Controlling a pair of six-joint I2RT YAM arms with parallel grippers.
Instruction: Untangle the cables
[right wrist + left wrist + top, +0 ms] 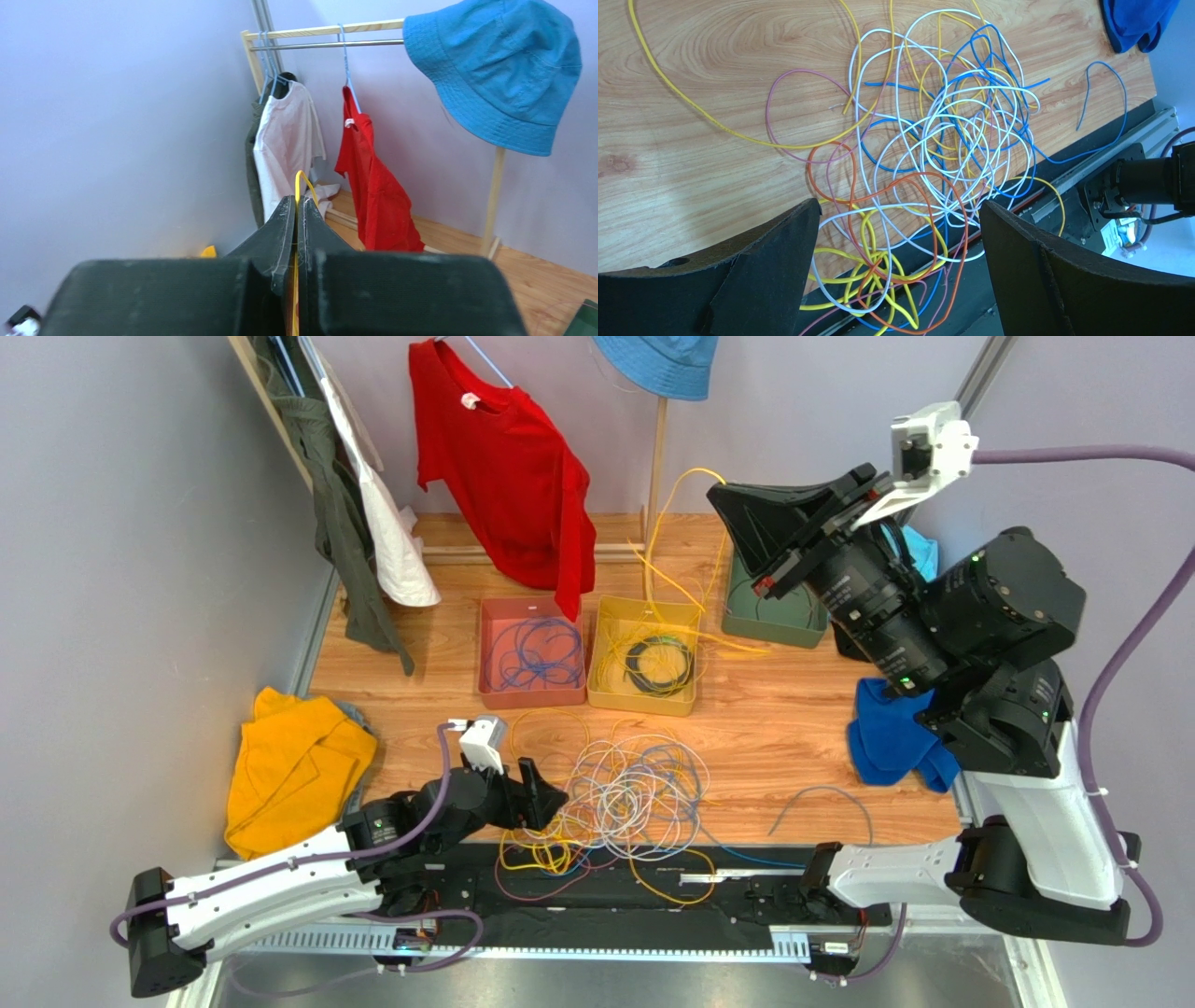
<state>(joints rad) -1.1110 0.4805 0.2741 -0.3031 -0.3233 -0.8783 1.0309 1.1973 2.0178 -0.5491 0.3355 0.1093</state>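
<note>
The cables (pixel 634 795) (pixel 934 140), a tangle of thin white-grey, yellow, blue, purple and orange wires, lie on the wooden table (pixel 786 714) at the lower middle of the top view. Their lowest loops spill over the table's near edge.

The left gripper (pixel 540 791) (pixel 899 210) hovers just beside the tangle's left edge. Its black fingers are spread wide and hold nothing.

One yellow cable (pixel 300 183) (pixel 652 525) rises from the table to the upper middle of the top view. There the right gripper (pixel 721 493) (pixel 297 210) is raised high, its jaws pressed together and pinching that wire.

Above the tangle a square red plastic tray (pixel 491 665) holds coiled blue wire, and a yellow plastic tray (pixel 606 672) beside it holds a dark coil. A dark green tray (pixel 769 623) sits to their right.

A crumpled orange cloth (pixel 295 763) lies at the left edge of the table and a blue cloth (pixel 887 735) at the right. At the top of the frame a red shirt (pixel 505 462) hangs on a rail, with a blue bucket hat (pixel 659 361) beside it on a wooden post.
</note>
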